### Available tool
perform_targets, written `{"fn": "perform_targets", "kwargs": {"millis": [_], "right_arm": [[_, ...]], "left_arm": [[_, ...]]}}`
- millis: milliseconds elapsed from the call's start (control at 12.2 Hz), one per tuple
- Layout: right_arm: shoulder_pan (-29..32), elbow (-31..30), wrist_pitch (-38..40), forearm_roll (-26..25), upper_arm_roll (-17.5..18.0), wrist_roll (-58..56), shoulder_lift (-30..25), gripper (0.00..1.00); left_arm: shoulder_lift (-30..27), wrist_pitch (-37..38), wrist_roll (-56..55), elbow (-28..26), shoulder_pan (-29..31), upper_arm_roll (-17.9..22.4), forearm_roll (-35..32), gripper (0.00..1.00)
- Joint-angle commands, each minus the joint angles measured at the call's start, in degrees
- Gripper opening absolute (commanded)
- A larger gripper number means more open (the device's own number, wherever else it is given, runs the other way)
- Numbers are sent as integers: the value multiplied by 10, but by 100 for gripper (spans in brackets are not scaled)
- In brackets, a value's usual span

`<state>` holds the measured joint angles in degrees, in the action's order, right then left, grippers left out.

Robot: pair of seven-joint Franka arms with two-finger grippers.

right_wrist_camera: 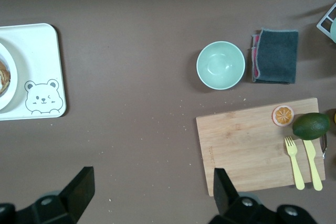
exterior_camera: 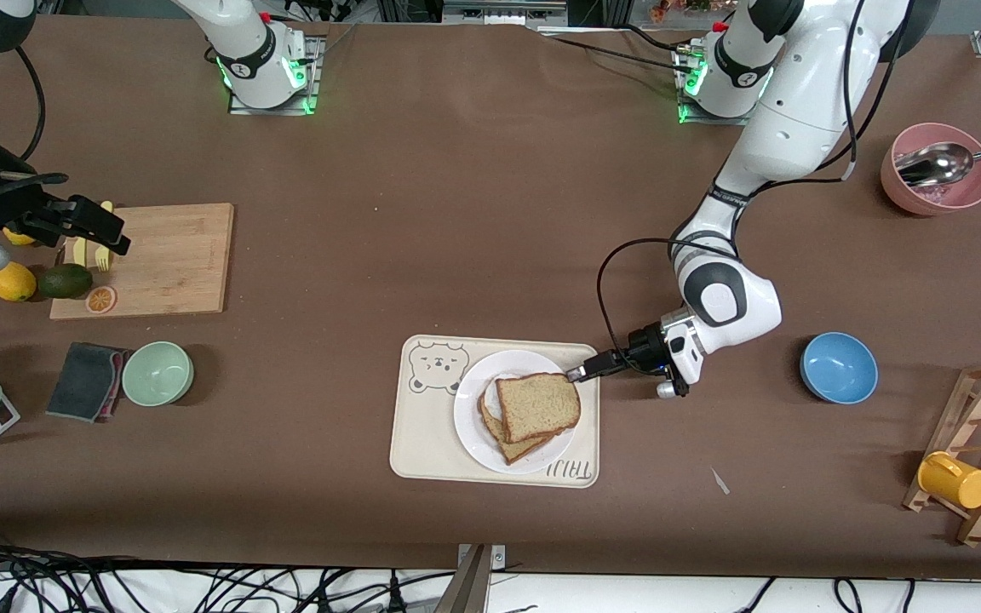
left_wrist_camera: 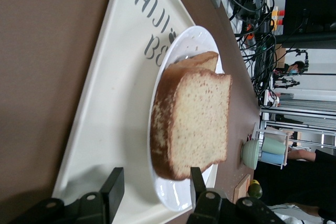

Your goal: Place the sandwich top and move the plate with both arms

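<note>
lying flat on the plate (exterior_camera: 480,443), sandwich top (exterior_camera: 539,406) — left gripper (exterior_camera: 577,373) spread, empty — right gripper (right_wrist_camera: 152,192) spread.

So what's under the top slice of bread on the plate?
Under the sandwich top lies a second bread slice, its edges peeking out, on the plate. The white filling between the slices is partly covered and shows at the edge.
</note>
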<state>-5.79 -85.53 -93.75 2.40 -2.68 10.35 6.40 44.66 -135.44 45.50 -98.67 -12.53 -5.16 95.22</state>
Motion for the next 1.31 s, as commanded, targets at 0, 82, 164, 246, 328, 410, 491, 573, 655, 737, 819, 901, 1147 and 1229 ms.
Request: {"fn": "perform_targets", "kwargs": {"millis": [0, 82, 164, 246, 328, 410, 491, 573, 655, 737, 819, 901, 1147, 1229], "right_arm": [[4, -1, 9, 9, -7, -12, -8, 100], [4, 0, 4, 9, -8, -12, -8, 100], [4, 2, 1, 9, -8, -12, -7, 100], [4, 2, 0, 9, -8, -12, -7, 100], [4, 2, 0, 9, -9, -12, -8, 100], [5, 2, 2, 9, -14, -12, -8, 100], [4, 3, 2, 10, -20, -12, -10, 100], [4, 3, 2, 10, -19, -12, -10, 100], [4, 3, 1, 10, -20, -12, -10, 100], [4, 3, 1, 11, -20, -12, -10, 100], [4, 3, 1, 11, -20, -12, -10, 100], [4, 4, 3, 10, -20, -12, -10, 100], [4, 5, 7, 9, -29, -28, -15, 100], [4, 5, 7, 9, -28, -29, -15, 100]], "left_arm": [[-63, 0, -5, -75, 16, -1, -38, 58], [-76, 1, -5, -85, 21, -1, -40, 58], [-89, 2, -6, -91, 23, -2, -56, 58], [-101, 2, -11, -96, 24, -2, -65, 58], [-120, 2, -18, -110, 24, -1, -72, 58], [-141, 1, -20, -130, 24, -1, -87, 58], [-170, -1, -23, -157, 36, -1, -119, 58], [-204, -1, -41, -185, 48, -1, -162, 58], [-240, 0, -69, -211, 64, -2, -227, 61], [-275, 5, -101, -231, 79, -1, -291, 72], [-301, 7, -121, -243, 94, -2, -348, 100], [-313, 8, -124, -243, 108, -1, -389, 100], [-351, 25, -191, -243, 124, -1, -499, 100], [-370, 36, -234, -242, 130, -1, -561, 100]]}}
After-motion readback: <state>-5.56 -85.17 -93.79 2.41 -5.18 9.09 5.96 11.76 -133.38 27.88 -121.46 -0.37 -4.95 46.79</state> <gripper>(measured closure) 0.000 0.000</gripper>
